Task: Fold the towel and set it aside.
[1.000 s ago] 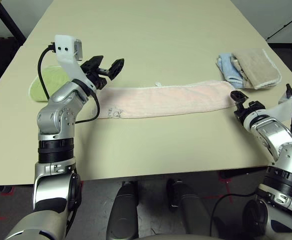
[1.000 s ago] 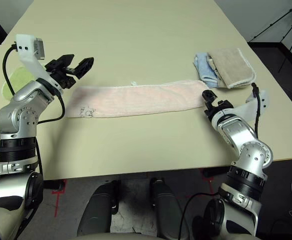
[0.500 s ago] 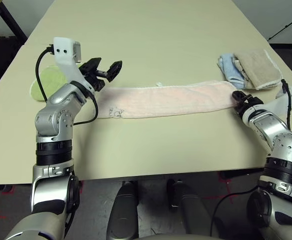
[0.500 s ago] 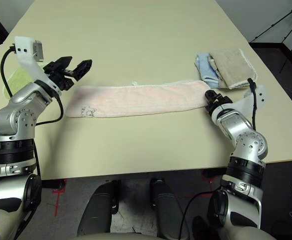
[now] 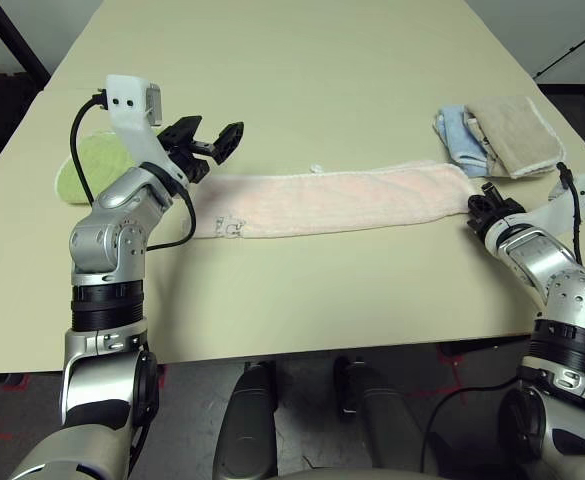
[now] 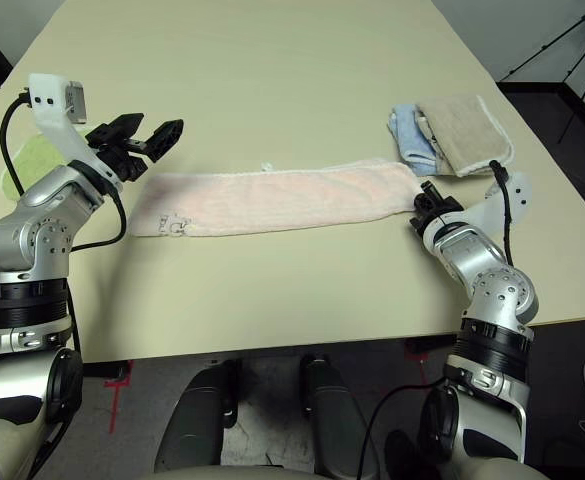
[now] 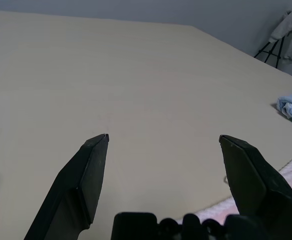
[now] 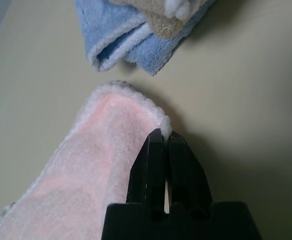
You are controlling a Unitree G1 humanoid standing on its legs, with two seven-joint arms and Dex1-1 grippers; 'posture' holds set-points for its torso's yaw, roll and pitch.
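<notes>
Now right hand (image 8: 164, 142) pinched closed on towel (image 5: 332, 201) corner, left hand (image 5: 212, 142) spread wide, empty

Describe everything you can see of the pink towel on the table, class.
The towel is pale pink, fluffy terry with white stitched edging and a small dark logo near its left end. It lies flat on the beige table as a long narrow strip running left to right. The right gripper has its jaws shut on the right end's corner. The left gripper hovers open above the left end.
</notes>
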